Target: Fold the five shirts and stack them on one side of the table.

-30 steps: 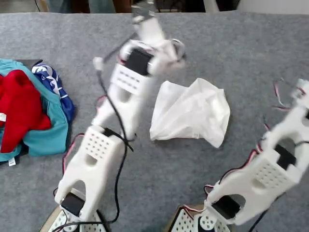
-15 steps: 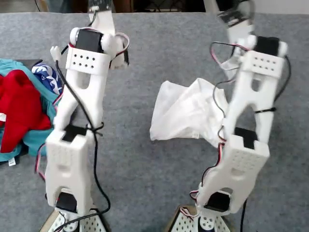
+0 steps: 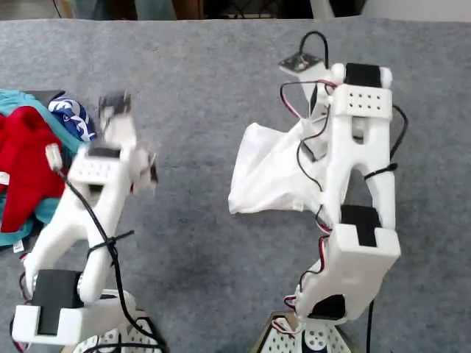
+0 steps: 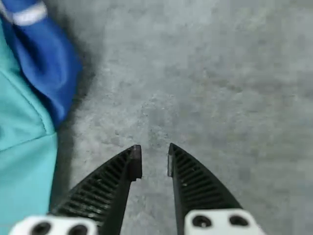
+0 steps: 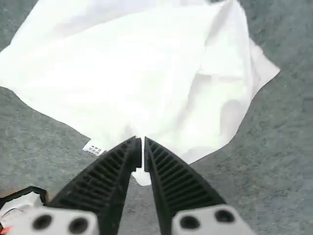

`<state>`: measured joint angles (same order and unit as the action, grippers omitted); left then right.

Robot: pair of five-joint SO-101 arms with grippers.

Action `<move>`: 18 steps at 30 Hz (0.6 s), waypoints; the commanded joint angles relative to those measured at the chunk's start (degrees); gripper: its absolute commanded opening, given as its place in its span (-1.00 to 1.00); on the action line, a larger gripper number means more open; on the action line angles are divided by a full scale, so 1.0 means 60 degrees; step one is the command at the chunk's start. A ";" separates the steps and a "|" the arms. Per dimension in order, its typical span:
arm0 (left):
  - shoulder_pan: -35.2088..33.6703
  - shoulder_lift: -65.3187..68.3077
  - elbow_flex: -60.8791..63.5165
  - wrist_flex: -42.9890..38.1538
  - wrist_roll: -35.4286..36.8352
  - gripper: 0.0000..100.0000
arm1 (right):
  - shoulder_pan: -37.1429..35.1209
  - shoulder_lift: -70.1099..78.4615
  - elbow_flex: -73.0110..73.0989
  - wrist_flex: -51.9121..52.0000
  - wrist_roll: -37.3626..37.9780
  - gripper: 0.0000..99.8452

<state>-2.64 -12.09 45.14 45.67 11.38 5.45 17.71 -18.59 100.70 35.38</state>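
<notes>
From the high view, one crumpled white cloth shirt (image 3: 276, 173) is lying in the middle of the grey felt surface (image 3: 191, 59), its long axis running side to side. Three more are lying heaped at the left edge: one red shirt (image 3: 26, 165), one teal shirt (image 3: 55, 213) and one blue shirt with white print (image 3: 73, 118).

In the left wrist view, the left gripper (image 4: 150, 161) is hovering over bare felt beside the blue shirt with white print (image 4: 44, 63), fingers narrowly parted and holding nothing.

In the right wrist view, the right gripper (image 5: 143, 147) is hanging over the white shirt's (image 5: 146, 73) edge, fingers nearly touching.

Table (image 3: 221, 59) covered in grey, felt-like cloth, evenly lit. Beyond its far edge, a dark strip (image 3: 243, 7) runs along the top of the frame. Pale panel (image 3: 412, 7) at upper right, possibly a wall.
</notes>
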 commanded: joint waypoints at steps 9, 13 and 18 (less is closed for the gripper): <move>0.0447 0.0117 0.0051 -0.0996 0.0249 -0.77 | -0.0161 -0.0505 0.0418 -0.0337 -0.1685 -0.52; 0.0125 0.0205 -0.0183 -0.0674 0.0264 -0.77 | -0.0161 0.0095 0.0418 -0.0615 -0.1685 -0.51; 0.0066 0.0205 -0.0198 -0.0689 0.0264 -0.77 | -0.0322 0.0842 0.0344 -0.0938 -0.1685 -0.54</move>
<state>-1.76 -10.51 46.64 41.27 12.44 5.36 22.46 -16.13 95.96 25.71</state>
